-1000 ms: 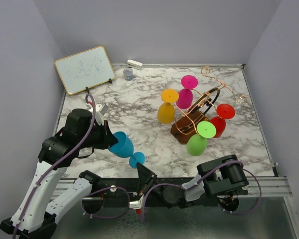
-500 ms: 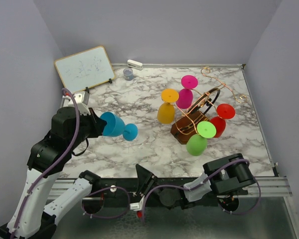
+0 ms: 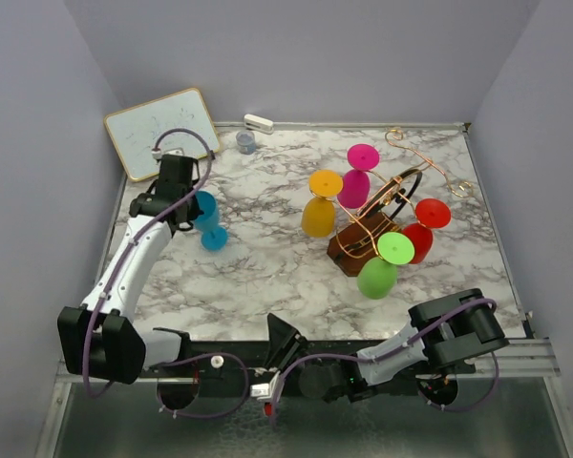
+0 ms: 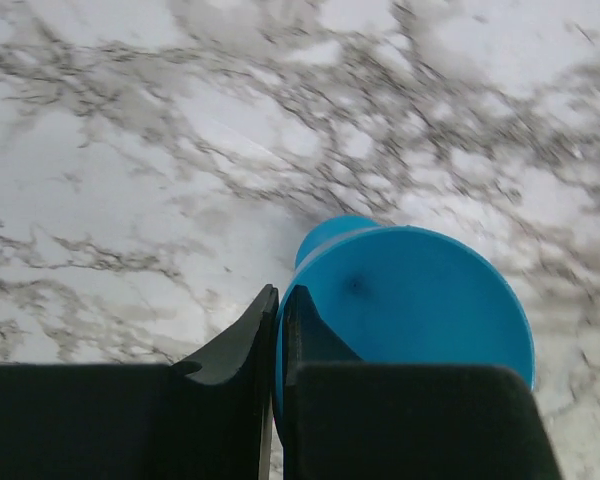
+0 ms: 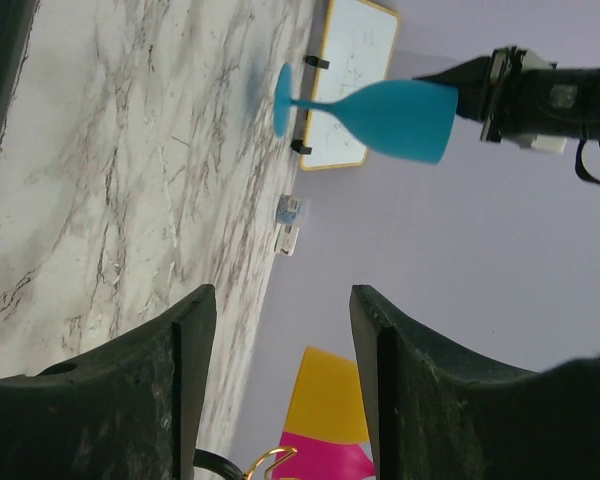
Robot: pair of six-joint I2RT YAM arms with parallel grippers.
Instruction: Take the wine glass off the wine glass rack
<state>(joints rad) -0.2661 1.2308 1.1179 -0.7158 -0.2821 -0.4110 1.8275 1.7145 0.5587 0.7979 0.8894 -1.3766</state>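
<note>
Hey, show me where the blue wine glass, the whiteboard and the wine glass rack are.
blue wine glass [image 3: 206, 210], top view, on its bowl.
whiteboard [image 3: 162, 132], top view, middle of the white face.
wine glass rack [image 3: 345, 250], top view, on its brown wooden base.

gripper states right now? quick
Left gripper: closed on the blue wine glass, pinching its rim.
Right gripper: open, holding nothing.

I read the blue wine glass [image 3: 207, 210] as smooth, matt plastic with no glint. The table [image 3: 267, 281] has a smooth marble-patterned top with a faint sheen. The wine glass rack [image 3: 393, 196] is shiny copper-toned metal wire on a brown wooden base [image 3: 347, 250].
</note>
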